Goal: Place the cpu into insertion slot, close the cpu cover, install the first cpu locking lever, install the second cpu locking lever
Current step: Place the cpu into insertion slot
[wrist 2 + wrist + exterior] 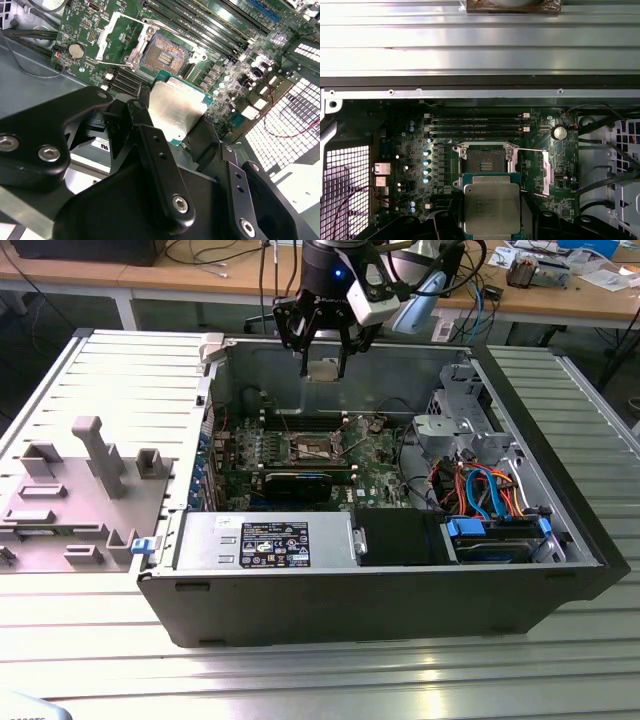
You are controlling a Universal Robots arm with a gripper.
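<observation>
Your gripper (323,370) clamps the cpu (175,112) above the empty insertion slot (482,161), its cpu cover (543,172) flipped open beside it

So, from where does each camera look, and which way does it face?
Exterior view: off the arm, looking down into the computer case; shows the gripper holding the cpu.
First wrist view: on the arm, facing straight down at the insertion slot; gripper parts show.
Second wrist view: on the arm, slanting past the fingers.
Both wrist views share cpu, slot, open cpu cover.
</observation>
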